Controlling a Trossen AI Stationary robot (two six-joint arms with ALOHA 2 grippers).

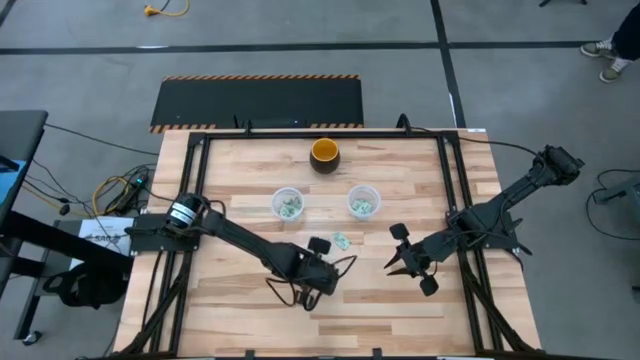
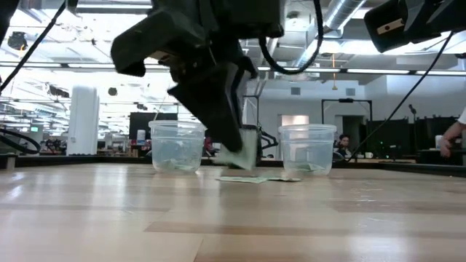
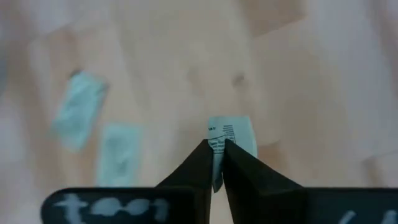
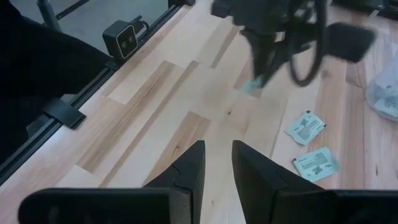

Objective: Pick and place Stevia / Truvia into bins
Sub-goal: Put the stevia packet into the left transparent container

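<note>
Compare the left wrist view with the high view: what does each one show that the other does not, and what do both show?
Only the left wrist view shows the left gripper shut on a sachet, with printing visible on it.

Only the high view shows the two clear cups with sachets inside, the orange-inside bowl, and the right gripper waiting away from the sachets.

Both show the wooden table and loose sachets lying on it.

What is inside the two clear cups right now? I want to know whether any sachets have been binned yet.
Both clear cups hold some green and white sachets. Their number cannot be counted, since they overlap and the cup walls blur them.
</note>
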